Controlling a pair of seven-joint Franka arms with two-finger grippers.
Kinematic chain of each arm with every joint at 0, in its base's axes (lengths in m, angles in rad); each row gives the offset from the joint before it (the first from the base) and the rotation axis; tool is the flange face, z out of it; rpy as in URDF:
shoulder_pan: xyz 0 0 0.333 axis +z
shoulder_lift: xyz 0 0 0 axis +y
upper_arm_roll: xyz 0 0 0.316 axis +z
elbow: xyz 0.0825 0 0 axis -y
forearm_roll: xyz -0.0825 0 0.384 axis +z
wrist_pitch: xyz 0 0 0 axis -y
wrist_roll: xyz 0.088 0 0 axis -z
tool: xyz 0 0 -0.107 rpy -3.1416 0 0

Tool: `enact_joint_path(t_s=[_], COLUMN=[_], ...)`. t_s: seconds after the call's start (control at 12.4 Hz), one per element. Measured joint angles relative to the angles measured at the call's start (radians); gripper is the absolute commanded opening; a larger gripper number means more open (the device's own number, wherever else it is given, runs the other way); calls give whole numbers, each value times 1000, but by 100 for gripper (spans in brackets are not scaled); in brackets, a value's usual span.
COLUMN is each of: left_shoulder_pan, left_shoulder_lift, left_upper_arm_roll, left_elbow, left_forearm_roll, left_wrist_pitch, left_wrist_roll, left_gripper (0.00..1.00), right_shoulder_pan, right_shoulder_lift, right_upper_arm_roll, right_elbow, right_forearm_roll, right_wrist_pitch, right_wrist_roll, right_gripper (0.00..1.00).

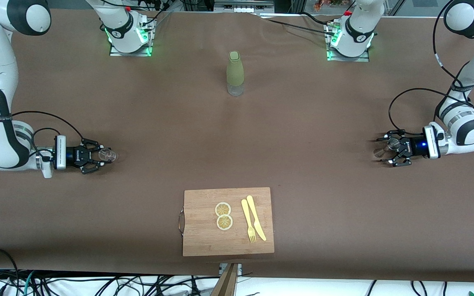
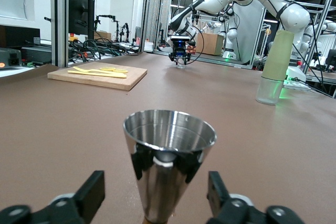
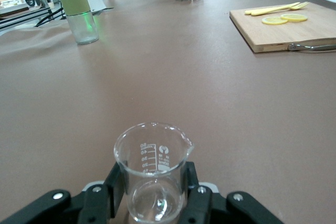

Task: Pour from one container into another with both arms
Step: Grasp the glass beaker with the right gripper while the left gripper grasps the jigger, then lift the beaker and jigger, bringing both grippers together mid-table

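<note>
At the frame's left the right gripper [image 1: 102,156] clenches a glass beaker [image 3: 152,169] for pouring, while at far right the left gripper's [image 1: 382,151] fingers [image 2: 89,195] flank a steel cup [image 2: 168,158], ungrasped.

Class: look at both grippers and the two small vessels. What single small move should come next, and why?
Probably the left gripper should finish closing on the metal cup: its fingers stand apart on either side of it, not touching, while the right gripper is already shut on the glass beaker.
</note>
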Motion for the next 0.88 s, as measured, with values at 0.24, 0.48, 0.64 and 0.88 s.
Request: enact_joint_path(t_s=[0.24, 0.48, 0.64, 0.88], left_shoulder_pan=[-2, -2, -2, -6], left_shoulder_lift=[0, 0, 0, 0], left_upper_arm_roll=[-1, -1, -1, -2], left_elbow=[-4, -6, -8, -10], left_forearm_roll=[-8, -10, -10, -36], left_wrist_pitch=[0, -1, -2, -17], left_wrist_roll=[5, 8, 10, 16], left_gripper=[13, 0, 0, 0], right_shoulder_pan=[47, 104, 143, 198], right_shoulder_lift=[-40, -89, -111, -124], right_upper_arm_roll=[1, 2, 3, 4], right_elbow=[33, 37, 51, 90], right_forearm_roll=[-52, -87, -104, -124], right_wrist_pitch=[-2, -2, -2, -2], right_wrist_roll=[92, 196, 260, 368], right_gripper=[30, 30, 30, 30])
